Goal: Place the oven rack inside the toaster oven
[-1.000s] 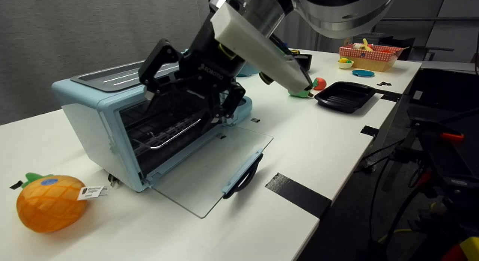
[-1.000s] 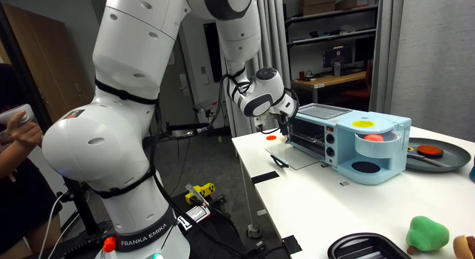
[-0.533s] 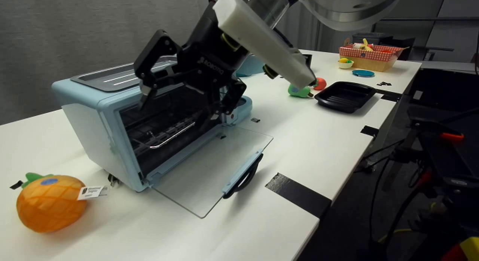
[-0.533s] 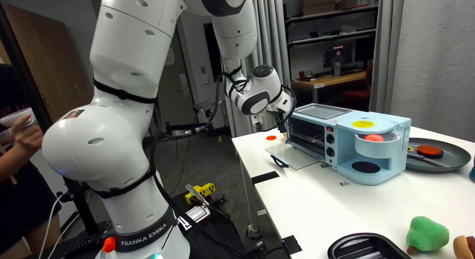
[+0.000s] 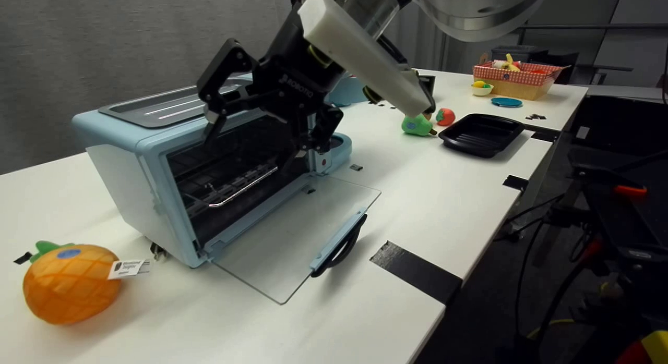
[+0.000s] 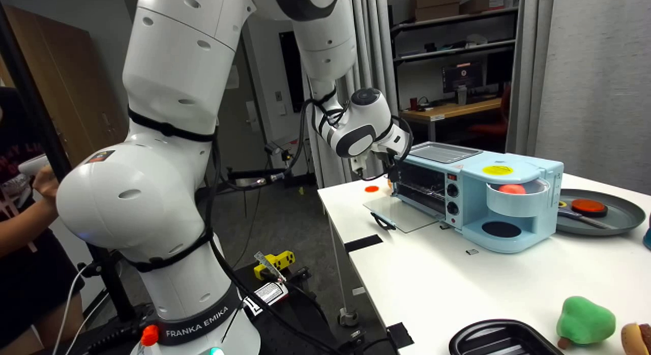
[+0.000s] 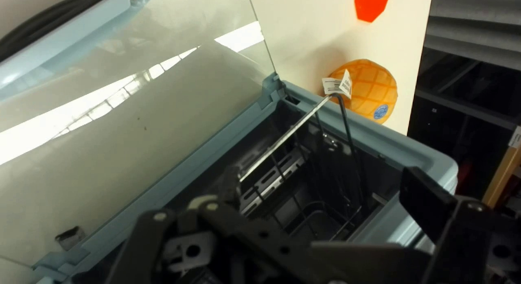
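The light blue toaster oven [image 5: 117, 179] stands on the table with its glass door [image 5: 297, 239] lowered; it also shows in an exterior view [image 6: 473, 192] and the wrist view [image 7: 407, 147]. The oven rack [image 5: 245, 187] is inside the oven, its silvery front bar near the opening; the bar crosses the wrist view [image 7: 285, 138]. The rack's far end is hidden by my gripper. My gripper [image 5: 248, 149] is open and empty at the oven's opening, fingers spread, in the wrist view [image 7: 325, 190] too. One finger appears close to the front bar; I cannot tell whether it touches.
A plush pineapple [image 5: 73, 283] lies beside the oven. The door handle [image 5: 342, 249] sticks out low in front. A grey tray [image 5: 172, 106] lies on the oven's top. A black tray [image 5: 481, 134], a green pear [image 5: 417, 125] and a basket [image 5: 522, 82] stand farther along the table.
My gripper has risen slightly, with a small shift outward and then back toward the oven. It stays open. The rack shows no clear movement.
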You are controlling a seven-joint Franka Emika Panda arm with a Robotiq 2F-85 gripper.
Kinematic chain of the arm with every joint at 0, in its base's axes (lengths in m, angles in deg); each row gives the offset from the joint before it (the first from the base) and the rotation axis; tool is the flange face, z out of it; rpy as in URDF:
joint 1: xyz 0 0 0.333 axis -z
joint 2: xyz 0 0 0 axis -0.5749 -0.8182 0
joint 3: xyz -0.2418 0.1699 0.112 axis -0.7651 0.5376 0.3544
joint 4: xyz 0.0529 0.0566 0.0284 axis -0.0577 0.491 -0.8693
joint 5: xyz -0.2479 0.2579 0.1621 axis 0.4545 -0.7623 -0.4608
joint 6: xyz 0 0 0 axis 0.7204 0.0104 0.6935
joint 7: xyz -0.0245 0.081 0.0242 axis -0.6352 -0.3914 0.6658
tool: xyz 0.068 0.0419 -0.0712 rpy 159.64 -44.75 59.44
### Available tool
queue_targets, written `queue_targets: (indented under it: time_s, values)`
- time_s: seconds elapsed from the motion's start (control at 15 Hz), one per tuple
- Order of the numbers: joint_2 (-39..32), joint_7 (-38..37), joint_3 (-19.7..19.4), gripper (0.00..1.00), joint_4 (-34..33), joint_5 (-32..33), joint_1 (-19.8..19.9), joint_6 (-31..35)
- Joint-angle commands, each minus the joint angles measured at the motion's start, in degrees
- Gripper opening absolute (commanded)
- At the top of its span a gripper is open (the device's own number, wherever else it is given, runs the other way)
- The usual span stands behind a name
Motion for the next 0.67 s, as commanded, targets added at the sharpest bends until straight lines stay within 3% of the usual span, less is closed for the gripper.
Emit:
queue_targets:
  time_s: [0.0,0.4,0.6]
  values:
    - [1.2,1.3,-0.7,0.74,-0.4,1.2,0.4,-1.5]
    - [1.9,0.4,6.1,0.27,1.8,2.1,4.8,-8.7]
    - [4.0,1.2,5.5,0.05,3.0,-1.1,3.8,-13.1]
